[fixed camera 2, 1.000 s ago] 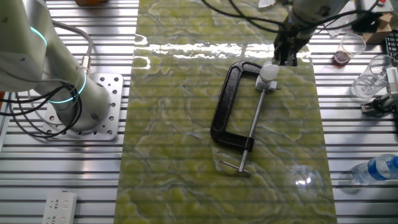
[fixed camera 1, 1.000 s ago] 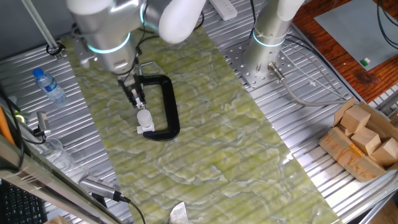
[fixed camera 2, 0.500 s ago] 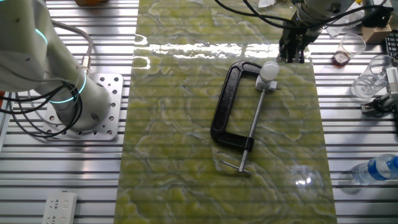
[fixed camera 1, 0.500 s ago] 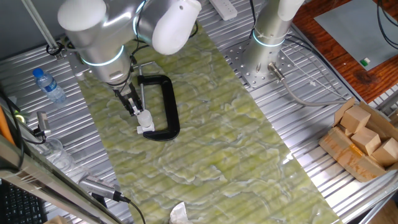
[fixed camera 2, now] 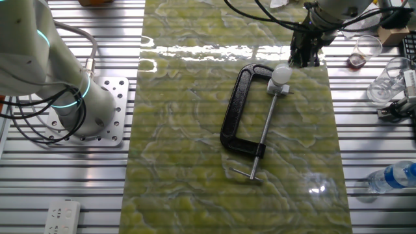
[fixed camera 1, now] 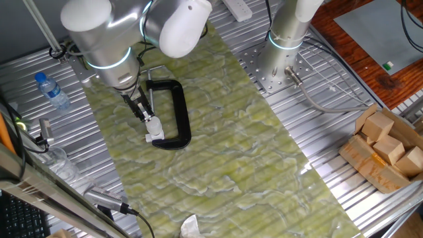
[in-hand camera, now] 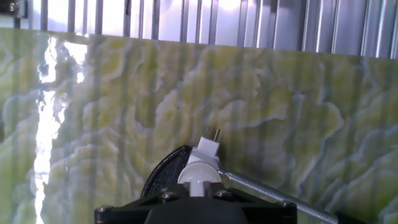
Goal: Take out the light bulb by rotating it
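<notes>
— On the green mat (fixed camera 2: 182, 130), what am I looking at?

— I'm seeing the black clamp (fixed camera 2: 237, 107) gripping a white socket (fixed camera 2: 281, 86), with the light bulb (fixed camera 2: 281, 73) at its 12 o'clock end.

— Handling?

— Light, smooth, probably fragile; I'm planning to pinch its round sides gently.

— Arm?

— It's hanging nearly vertical; the gripper (fixed camera 2: 305, 57) is hovering at the bulb's 1 o'clock, holding nothing. It's almost fully closed.

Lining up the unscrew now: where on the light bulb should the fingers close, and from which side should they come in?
Grip the rounded white dome of the light bulb, its only exposed part; its base sits in the white socket held by the black clamp. Come down along the bulb's axis with a finger either side, so wrist rotation unscrews it. The gripper is beside the bulb, probably not yet around it.
</notes>
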Controlling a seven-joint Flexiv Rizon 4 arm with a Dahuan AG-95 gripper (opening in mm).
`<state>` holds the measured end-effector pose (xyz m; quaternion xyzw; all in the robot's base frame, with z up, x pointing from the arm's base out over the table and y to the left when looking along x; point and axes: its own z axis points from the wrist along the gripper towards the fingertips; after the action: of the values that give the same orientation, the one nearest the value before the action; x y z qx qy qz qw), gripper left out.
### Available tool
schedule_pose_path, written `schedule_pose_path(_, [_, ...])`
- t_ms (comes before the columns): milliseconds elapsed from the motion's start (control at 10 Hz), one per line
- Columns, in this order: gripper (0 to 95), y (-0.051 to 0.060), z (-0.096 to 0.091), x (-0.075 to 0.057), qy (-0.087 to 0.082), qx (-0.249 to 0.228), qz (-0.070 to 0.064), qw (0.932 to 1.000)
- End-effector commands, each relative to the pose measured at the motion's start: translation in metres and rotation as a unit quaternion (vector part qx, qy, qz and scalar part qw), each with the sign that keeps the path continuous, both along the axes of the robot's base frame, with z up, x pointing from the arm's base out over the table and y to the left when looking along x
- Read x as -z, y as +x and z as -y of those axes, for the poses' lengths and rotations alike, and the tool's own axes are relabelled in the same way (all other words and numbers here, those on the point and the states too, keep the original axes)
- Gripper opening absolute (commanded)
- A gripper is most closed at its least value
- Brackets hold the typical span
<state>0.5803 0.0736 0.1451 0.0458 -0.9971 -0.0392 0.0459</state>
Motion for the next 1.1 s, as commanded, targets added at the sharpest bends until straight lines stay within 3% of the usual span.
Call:
schedule_pose_path(100, [57.0, 0.001, 0.0, 0.003, -0.007, 0.054, -0.002, 0.9985])
schedule_pose_path(600, [57.0, 0.003, 0.002, 0.02, -0.011, 0.127, -0.008, 0.9918])
schedule_pose_path(1100, [57.0, 0.003, 0.003, 0.035, -0.014, 0.14, -0.009, 0.99])
